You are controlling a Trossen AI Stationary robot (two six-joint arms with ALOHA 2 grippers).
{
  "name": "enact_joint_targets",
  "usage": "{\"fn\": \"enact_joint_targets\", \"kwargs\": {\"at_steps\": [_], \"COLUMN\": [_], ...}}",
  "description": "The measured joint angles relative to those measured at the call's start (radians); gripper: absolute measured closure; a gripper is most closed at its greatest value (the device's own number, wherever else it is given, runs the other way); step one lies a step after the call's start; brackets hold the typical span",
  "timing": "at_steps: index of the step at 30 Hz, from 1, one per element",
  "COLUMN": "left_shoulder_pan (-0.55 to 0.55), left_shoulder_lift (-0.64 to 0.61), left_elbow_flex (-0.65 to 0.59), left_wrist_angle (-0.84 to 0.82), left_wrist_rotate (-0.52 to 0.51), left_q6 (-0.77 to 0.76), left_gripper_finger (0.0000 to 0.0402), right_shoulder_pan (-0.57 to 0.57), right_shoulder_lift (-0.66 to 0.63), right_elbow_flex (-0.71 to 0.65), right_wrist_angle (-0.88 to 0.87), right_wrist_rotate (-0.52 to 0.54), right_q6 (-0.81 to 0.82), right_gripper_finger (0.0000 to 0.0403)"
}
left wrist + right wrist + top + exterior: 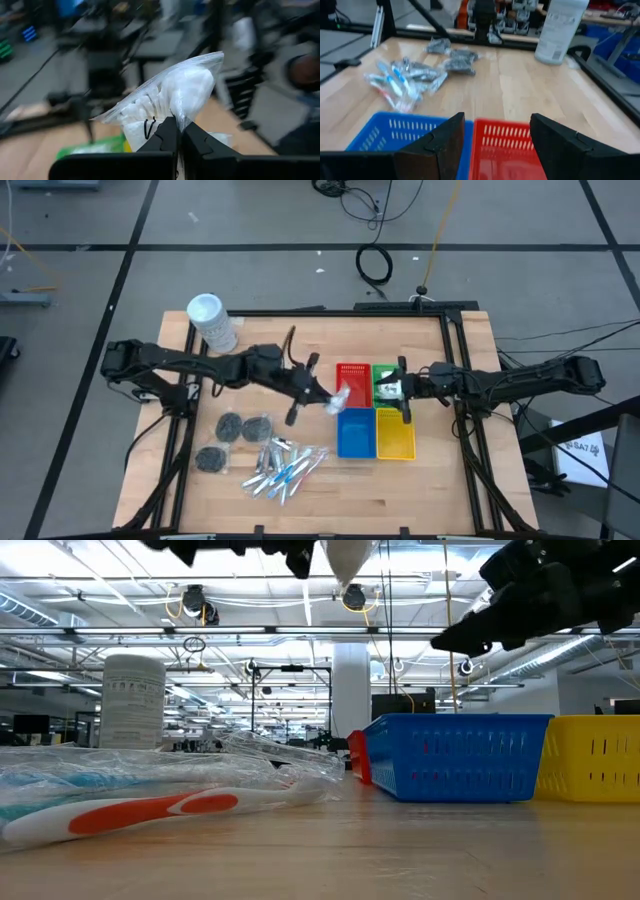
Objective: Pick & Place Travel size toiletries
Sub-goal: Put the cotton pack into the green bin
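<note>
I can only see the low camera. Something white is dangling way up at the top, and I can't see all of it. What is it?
Observer: It is a clear bag of white packets. The left wrist view shows the left tool shut on the bag's lower edge.
Operator: And the big dark thing up on the right, is that the other arm? What's under it?
Observer: Yes, that is the right tool. In the high view it is open and empty over the green tray, which your camera cannot see behind the blue and yellow ones.
</note>
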Motion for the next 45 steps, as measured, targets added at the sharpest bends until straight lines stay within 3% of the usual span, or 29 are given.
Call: {"fn": "enact_joint_targets", "kwargs": {"at_steps": [5, 11, 17, 24, 34, 45], "left_shoulder_pan": [0.071, 0.079, 0.074, 0.081, 0.075, 0.086], "left_shoulder_lift": [0.000, 0.050, 0.131, 0.206, 0.318, 0.403], "left_elbow_flex": [-0.088, -0.105, -0.105, -0.054, 0.089, 0.166], "left_wrist_angle": [0.203, 0.285, 0.347, 0.408, 0.395, 0.394], "left_wrist_rotate": [0.175, 0.203, 0.199, 0.147, 0.199, 0.202], "left_q6": [-0.005, -0.038, -0.107, -0.133, -0.162, -0.246], "left_gripper_finger": [0.0401, 0.0401, 0.0400, 0.0400, 0.0401, 0.0401], "right_shoulder_pan": [0.000, -0.009, -0.009, -0.006, -0.006, -0.006], "right_shoulder_lift": [0.124, 0.305, 0.400, 0.383, 0.345, 0.345], "right_elbow_flex": [0.000, 0.000, 0.000, 0.000, 0.000, -0.001], "right_wrist_angle": [0.225, 0.558, 0.718, 0.744, 0.726, 0.722], "right_wrist_rotate": [0.000, -0.003, -0.007, -0.090, -0.153, -0.245], "right_q6": [0.018, 0.091, 0.105, 0.148, 0.178, 0.244], "right_gripper_finger": [0.0190, 0.0174, 0.0144, 0.0123, 0.0122, 0.0163]}}
